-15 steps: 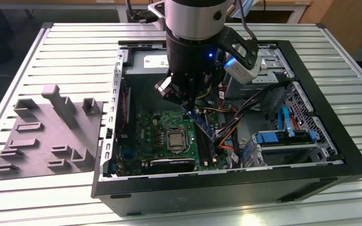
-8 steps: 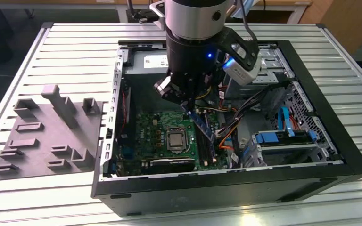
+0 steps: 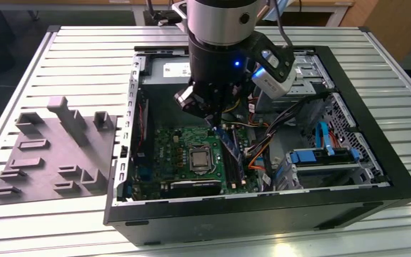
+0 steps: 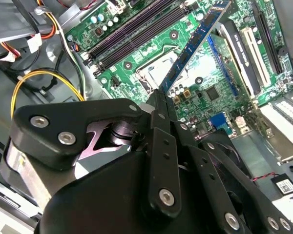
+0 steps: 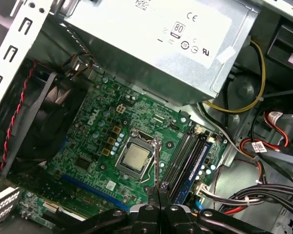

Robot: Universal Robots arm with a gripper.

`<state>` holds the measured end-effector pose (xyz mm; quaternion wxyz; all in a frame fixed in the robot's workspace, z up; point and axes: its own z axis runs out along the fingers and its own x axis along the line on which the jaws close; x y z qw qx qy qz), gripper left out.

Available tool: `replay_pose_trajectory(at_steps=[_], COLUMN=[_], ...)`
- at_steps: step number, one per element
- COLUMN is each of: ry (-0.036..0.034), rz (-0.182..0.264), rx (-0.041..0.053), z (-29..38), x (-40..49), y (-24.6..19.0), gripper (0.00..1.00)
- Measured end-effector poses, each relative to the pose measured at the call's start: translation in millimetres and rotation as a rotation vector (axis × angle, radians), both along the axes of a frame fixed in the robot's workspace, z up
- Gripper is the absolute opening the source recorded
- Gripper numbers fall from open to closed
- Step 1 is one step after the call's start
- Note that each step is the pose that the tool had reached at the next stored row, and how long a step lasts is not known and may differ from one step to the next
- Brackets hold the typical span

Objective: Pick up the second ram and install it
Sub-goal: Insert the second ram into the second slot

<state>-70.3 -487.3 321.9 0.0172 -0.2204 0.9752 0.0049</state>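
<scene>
Second wrist view: the jaws are pinched nearly together on the ram (image 4: 198, 41), tilted over the motherboard (image 4: 151, 53).

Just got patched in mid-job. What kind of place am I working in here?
Probably a robotics lab or test bench: an open computer case lies on a slatted metal table, beside a grey fixture plate, and the gripper holds a memory stick over its motherboard.

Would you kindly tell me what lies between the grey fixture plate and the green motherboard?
In the exterior view, the computer case's side wall stands between the grey fixture plate and the green motherboard.
</scene>
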Motion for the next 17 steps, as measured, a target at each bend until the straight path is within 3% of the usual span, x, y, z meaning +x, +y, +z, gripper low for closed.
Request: replay_pose_trajectory(at_steps=[17], ry=[0.0000], rz=[-0.077], rx=[0.0000], z=[0.0], x=[0.0], y=[0.0], gripper=[0.11])
